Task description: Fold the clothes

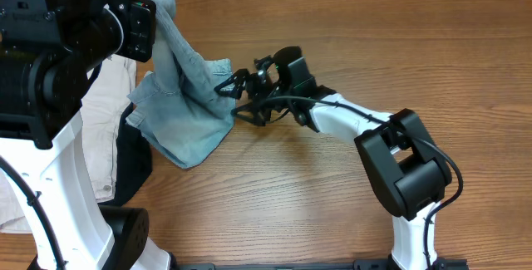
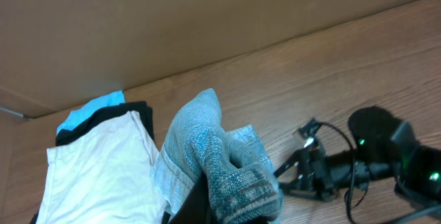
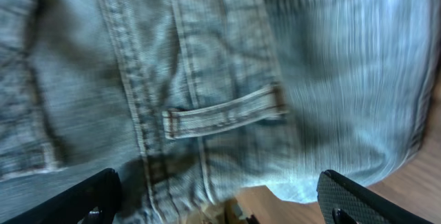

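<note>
Overhead and wrist views of 2 arms at a wooden worktop [image 1: 374,46]. The left tool [image 1: 150,12] is pressed together on a bunched end of the light blue denim shorts [image 1: 184,112] and holds that end raised. The rest of the shorts hangs down and spreads on the worktop left of centre. The right tool [image 1: 230,101] stands spread at the right edge of the shorts, pinching nothing. In its wrist view, its 2 fingertips [image 3: 89,196] flank the denim just below a belt loop [image 3: 224,114]. Beside the shorts to the left lie beige shorts [image 1: 108,129], a black garment [image 1: 133,158] and a strip of bright blue cloth [image 2: 89,110]. The left arm hides part of that pile from above. A cardboard wall [image 2: 172,24] borders the far edge.
</note>
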Controlling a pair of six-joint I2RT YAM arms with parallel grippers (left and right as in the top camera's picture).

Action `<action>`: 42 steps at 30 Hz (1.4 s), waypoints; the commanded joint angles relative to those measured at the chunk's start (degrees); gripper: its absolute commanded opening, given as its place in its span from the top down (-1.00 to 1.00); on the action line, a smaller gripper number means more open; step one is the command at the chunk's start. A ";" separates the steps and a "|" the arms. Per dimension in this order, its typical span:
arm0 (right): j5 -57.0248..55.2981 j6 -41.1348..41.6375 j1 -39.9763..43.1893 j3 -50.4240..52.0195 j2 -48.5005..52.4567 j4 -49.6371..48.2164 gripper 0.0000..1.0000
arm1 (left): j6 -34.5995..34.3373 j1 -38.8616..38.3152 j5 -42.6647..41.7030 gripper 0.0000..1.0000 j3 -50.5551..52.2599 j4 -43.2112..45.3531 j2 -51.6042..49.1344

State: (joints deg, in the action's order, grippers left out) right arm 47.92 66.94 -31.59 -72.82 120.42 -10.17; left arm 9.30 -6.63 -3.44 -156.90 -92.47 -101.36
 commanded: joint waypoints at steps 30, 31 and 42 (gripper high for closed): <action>-14.36 -35.39 0.90 -0.11 -5.88 18.38 -0.59 | -0.79 0.24 -1.05 0.91 -0.70 -0.09 0.20; -18.03 -39.67 1.40 -0.11 -8.00 23.04 -0.58 | -0.79 0.24 -1.05 0.92 -0.70 -0.09 0.17; -31.63 -52.04 -3.50 -0.09 -15.72 31.89 -0.62 | -0.81 0.24 -1.09 0.92 -0.70 -0.09 -0.55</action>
State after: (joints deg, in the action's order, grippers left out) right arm 19.88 19.18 -32.82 -72.73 104.16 22.52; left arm 9.30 -6.63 -3.49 -156.79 -93.45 -101.69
